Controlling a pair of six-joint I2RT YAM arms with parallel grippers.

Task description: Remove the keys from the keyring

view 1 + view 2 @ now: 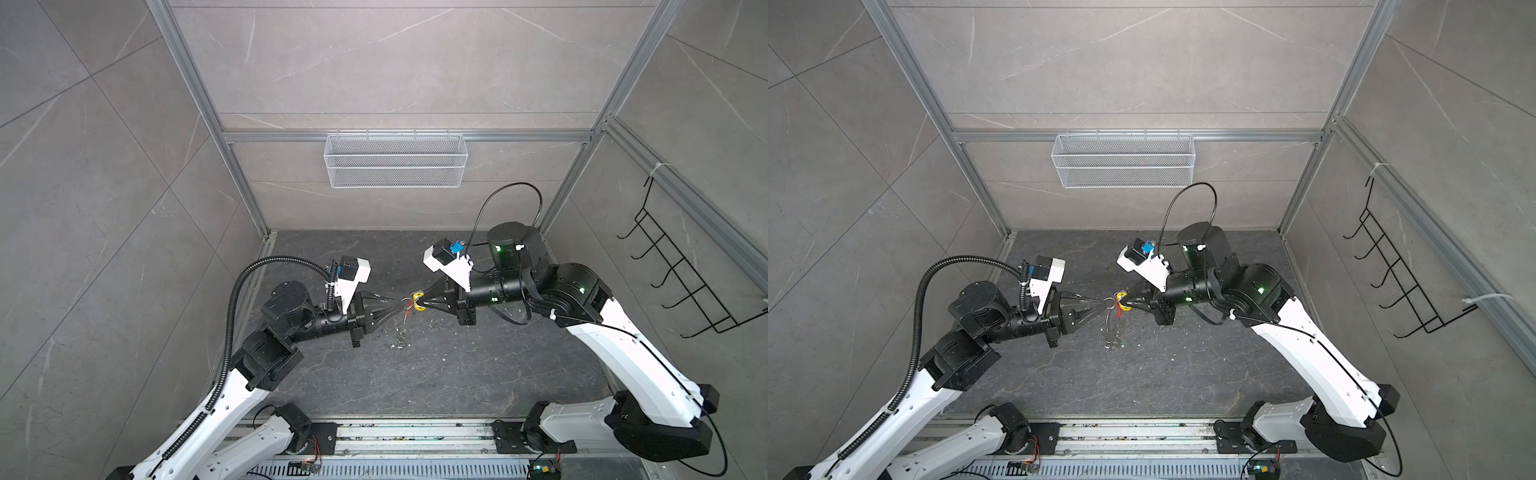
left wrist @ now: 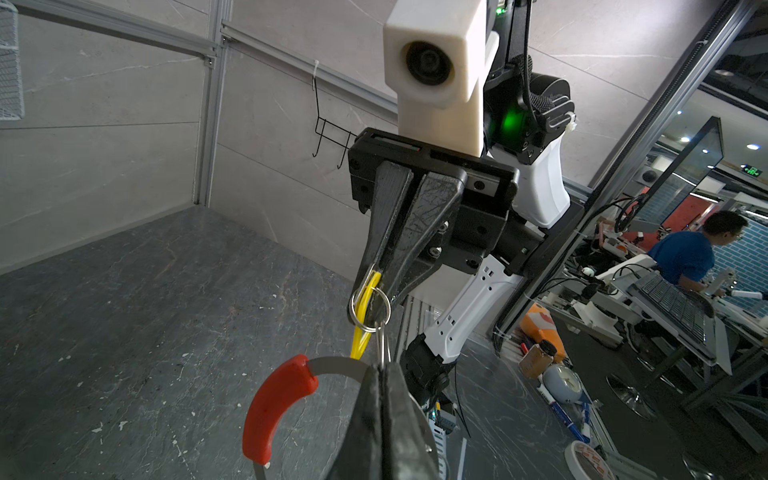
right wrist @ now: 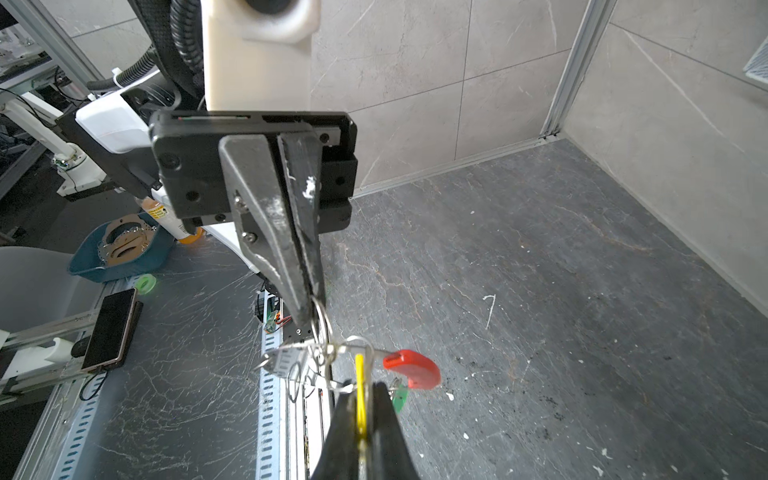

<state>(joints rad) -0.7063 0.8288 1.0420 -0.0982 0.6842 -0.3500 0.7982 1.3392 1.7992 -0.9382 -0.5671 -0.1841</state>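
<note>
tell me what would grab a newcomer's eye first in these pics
Dead centre, in mid-air, the left gripper, shut on the keyring, meets the right gripper tip to tip, the latter pinching the yellow tag. Next comes the red sleeve on the hoop, the brightest spot against the dark floor.

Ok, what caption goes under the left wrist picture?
Left tool pinches the red-sleeved grey wire keyring; right tool grips the yellow plastic key tag.
</note>
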